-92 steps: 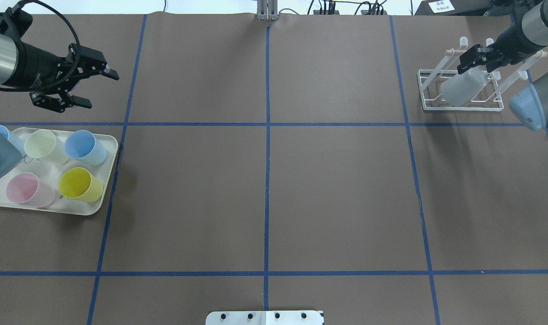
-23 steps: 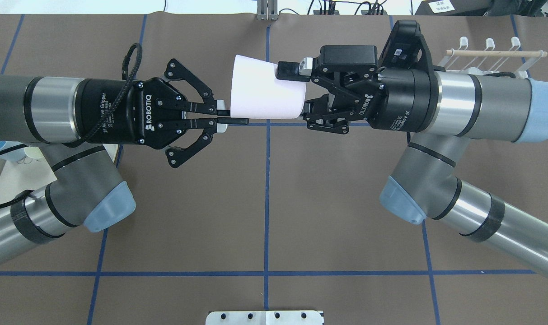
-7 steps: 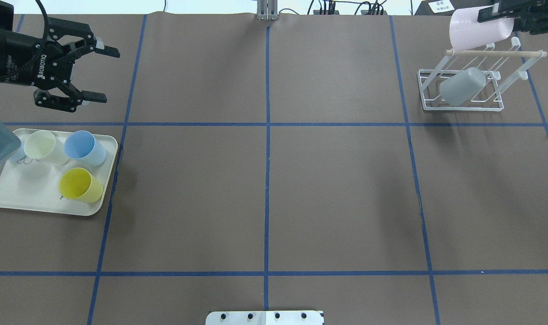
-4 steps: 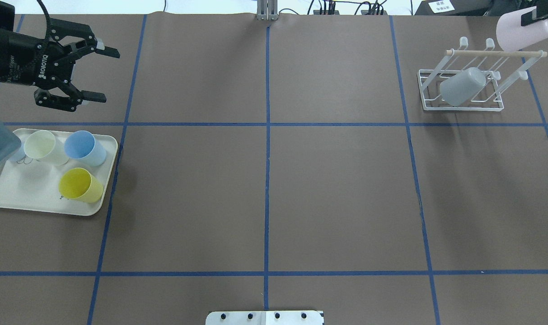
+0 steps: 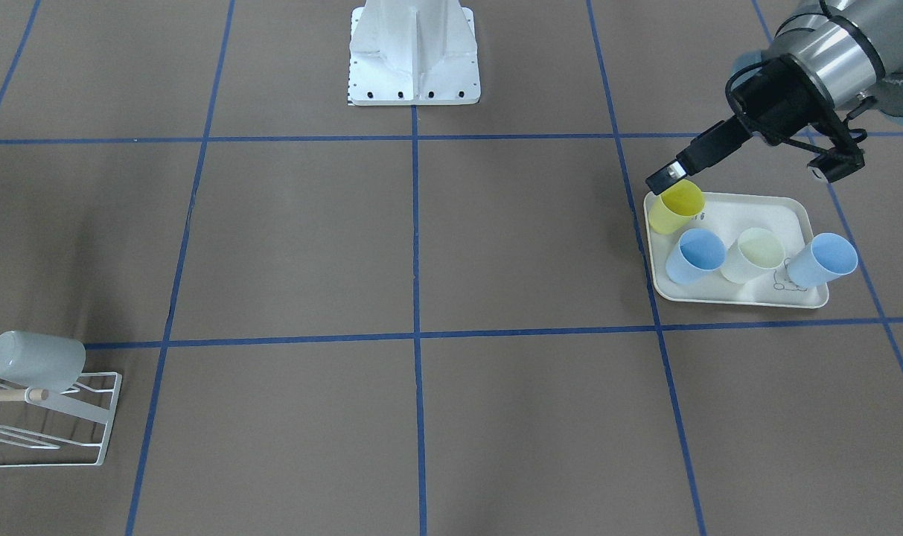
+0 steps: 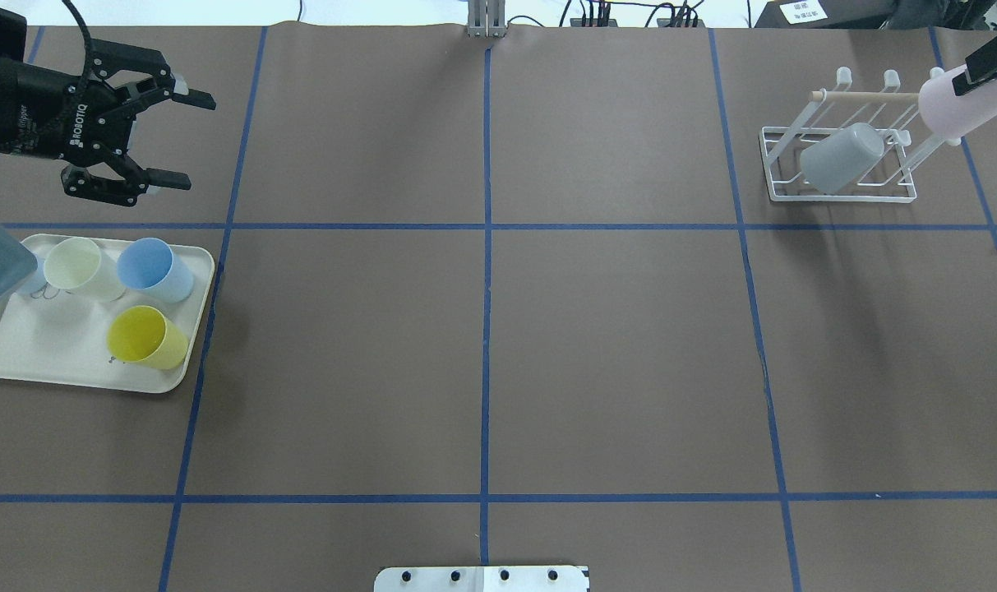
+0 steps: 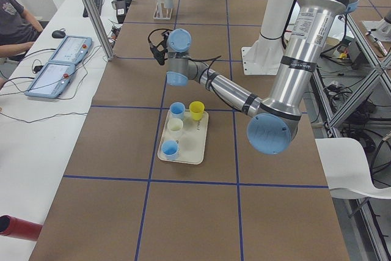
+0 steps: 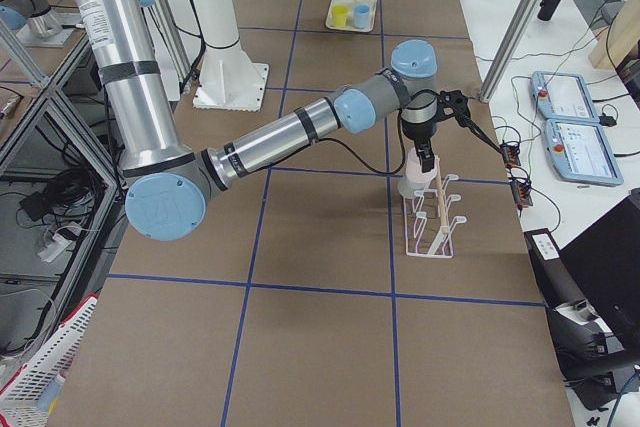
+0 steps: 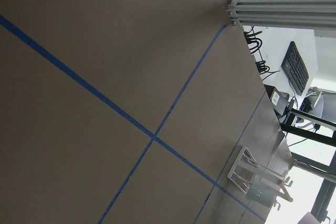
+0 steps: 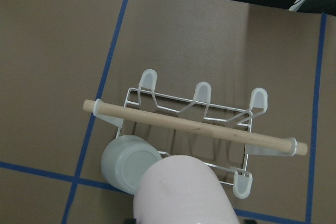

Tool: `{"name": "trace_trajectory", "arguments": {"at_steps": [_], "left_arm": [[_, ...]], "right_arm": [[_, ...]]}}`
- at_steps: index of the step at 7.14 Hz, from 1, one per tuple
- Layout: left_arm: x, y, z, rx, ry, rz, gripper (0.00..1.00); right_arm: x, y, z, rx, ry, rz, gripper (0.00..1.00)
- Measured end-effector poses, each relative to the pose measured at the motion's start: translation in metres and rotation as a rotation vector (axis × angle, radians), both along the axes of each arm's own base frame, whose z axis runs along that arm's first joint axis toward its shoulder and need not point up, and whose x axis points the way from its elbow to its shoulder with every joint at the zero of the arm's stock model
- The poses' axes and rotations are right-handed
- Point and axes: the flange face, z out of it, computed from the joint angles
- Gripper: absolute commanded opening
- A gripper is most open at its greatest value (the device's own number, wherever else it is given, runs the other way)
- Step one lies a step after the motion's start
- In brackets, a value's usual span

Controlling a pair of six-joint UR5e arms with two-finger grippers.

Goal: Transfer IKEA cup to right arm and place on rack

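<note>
The pink cup (image 6: pixel 954 111), clamped below the right gripper's (image 6: pixel 976 78) down-pointing fingers, is near the rack's (image 6: pixel 839 198) rod (image 6: pixel 864 96) end; the left gripper (image 6: pixel 196 140) hovers, fingers spread.

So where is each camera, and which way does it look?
Overhead: behind the robot, looking down; left hand, pink cup.
Front: opposite, facing robot's base; left hand near tray.
Left side: end of table; big left arm.
Right side: other end; big right arm.
Left wrist: along table, far rack.
Right wrist: down on rack, pink cup.
Both wrists see the grey cup.
</note>
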Motion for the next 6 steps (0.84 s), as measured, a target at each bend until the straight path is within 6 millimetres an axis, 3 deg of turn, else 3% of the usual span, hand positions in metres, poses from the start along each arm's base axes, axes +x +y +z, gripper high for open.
{"name": "trace_trajectory", "arguments": {"at_steps": [3, 6], "left_arm": [[0.0, -0.001, 0.003, -0.005, -0.003, -0.001, 1.0], [0.0, 0.0, 0.003, -0.005, -0.003, -0.002, 1.0]], "right_arm": [[-0.026, -0.01, 0.026, -0.048, 0.039, -0.076, 0.05], [-0.036, -0.029, 0.038, -0.06, 0.051, -0.109, 0.05]]}}
